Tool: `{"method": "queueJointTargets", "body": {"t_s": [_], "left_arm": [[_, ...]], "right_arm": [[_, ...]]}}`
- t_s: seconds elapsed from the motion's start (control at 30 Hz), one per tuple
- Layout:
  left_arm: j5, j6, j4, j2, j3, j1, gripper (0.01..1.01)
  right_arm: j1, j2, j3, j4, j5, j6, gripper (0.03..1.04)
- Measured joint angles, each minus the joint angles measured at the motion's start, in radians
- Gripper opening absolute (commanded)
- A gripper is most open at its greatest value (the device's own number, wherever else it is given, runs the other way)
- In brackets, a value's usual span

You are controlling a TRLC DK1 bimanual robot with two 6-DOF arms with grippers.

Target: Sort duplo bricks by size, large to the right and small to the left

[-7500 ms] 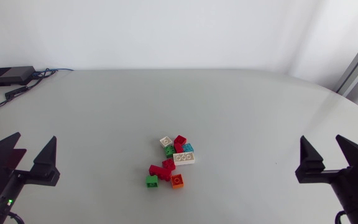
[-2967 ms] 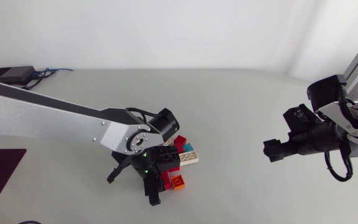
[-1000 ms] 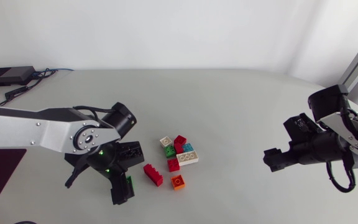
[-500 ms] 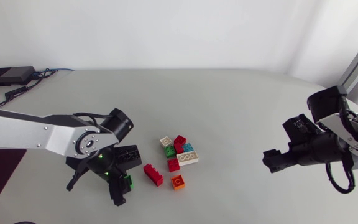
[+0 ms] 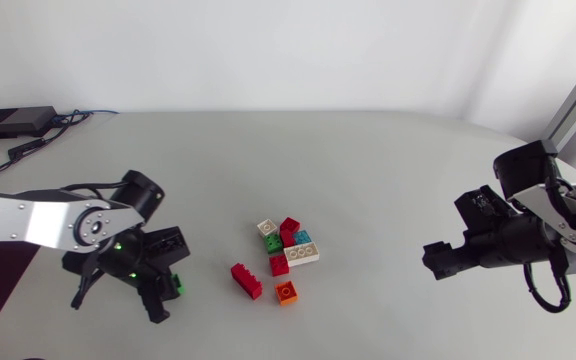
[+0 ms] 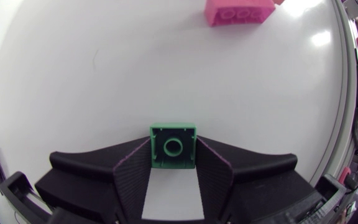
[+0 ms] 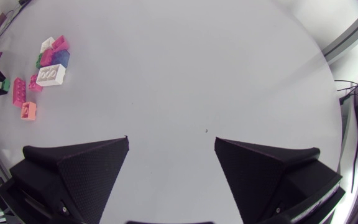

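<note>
Green small brick (image 6: 173, 144): clamped between the two fingers of the left gripper (image 6: 173, 154), one finger on each side wall. Its hollow underside with the centre tube faces the wrist camera.
Location: left part of the table (image 5: 368, 170), well apart from the pile at the middle.
Height above the table: cannot be told from these views.
Right gripper (image 7: 171, 139): fingers spread wide, nothing between them; it hangs at the right side, far from the bricks.
Pile: the long red brick (image 5: 246, 281) is the nearest piece to the left arm; the orange brick (image 5: 286, 292), long white brick (image 5: 301, 254) and several small ones lie beyond it.
Step in hand: judged to be setting down the first small brick on the left side.
Placement: choose a spot far enough left that later small bricks can sit beside it without mixing into the pile.
Descent: lower straight down until the brick bears on the table. Releasing it in the air would probably let it bounce or roll.
Release: part the fingers only as far as needed, so that neither finger drags the brick sideways.
Retreat: lift vertically before swinging back toward the pile.
Risk: the brick is light and may cling to one ribbed finger on release. Confirm it stays down.
Orientation: the brick will likely come to rest studs down, which does not affect sorting.
</note>
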Motion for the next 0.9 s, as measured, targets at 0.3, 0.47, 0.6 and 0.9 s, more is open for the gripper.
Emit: {"method": "queueJointTargets", "body": {"t_s": [0.3, 0.47, 0.6, 0.9], "left_arm": [[0.026, 0.118, 0.005, -0.029, -0.031, 0.219, 0.993], [0.026, 0.074, 0.002, -0.09, -0.034, 0.165, 0.99], [0.026, -0.052, 0.0, -0.125, 0.003, 0.068, 0.989], [0.026, -0.415, 0.001, -0.047, 0.219, -0.257, 0.989]], "right_arm": [[0.007, 0.0, -0.003, 0.0, -0.003, 0.0, 1.0], [0.008, 0.0, -0.002, 0.0, -0.004, 0.0, 1.0], [0.016, 0.0, -0.002, -0.003, -0.003, 0.001, 1.0], [0.055, 0.0, 0.0, -0.005, -0.004, 0.016, 1.0]]}}
